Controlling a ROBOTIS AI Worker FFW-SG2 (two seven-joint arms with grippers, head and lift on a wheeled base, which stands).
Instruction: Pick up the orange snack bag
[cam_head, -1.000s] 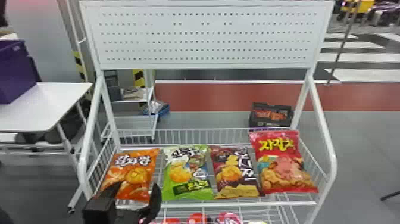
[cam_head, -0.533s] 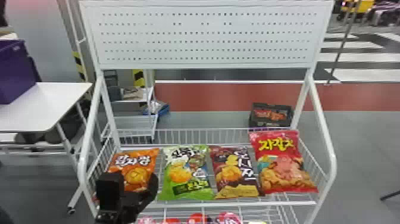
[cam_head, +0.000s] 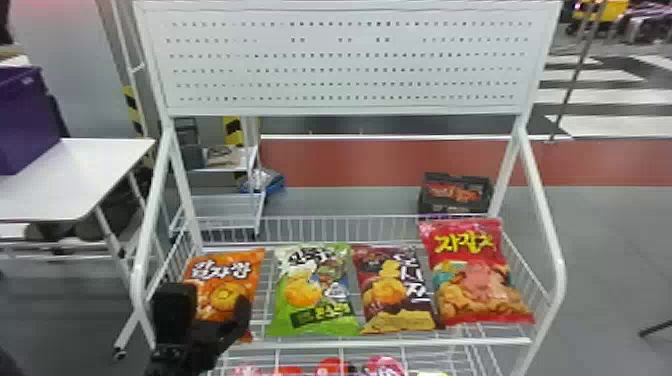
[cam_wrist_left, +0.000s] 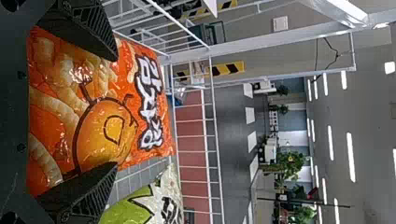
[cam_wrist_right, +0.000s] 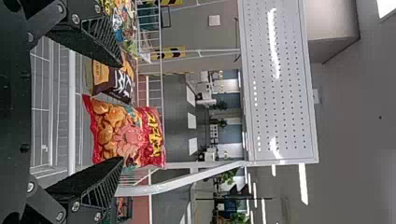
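My left gripper (cam_head: 217, 300) is at the left end of the rack's upper shelf, in front of the orange snack bag (cam_head: 216, 270) and covering its lower part. In the left wrist view the gripper (cam_wrist_left: 116, 112) stands open, its two fingers at either side of the orange bag (cam_wrist_left: 102, 126); whether they touch it I cannot tell. My right gripper (cam_wrist_right: 122, 112) is open too in the right wrist view, with nothing held and a red snack bag (cam_wrist_right: 126, 133) beyond its fingers.
A green bag (cam_head: 315, 290), a maroon bag (cam_head: 392, 290) and a red bag (cam_head: 475, 280) lie to the right on the wire shelf (cam_head: 390, 343). White posts (cam_head: 145, 260) flank the shelf, and a perforated panel (cam_head: 345, 60) rises behind. More packs sit on the lower shelf.
The left gripper has shifted and come down a little, now over the lower part of the orange bag. The snack bags have kept their places.
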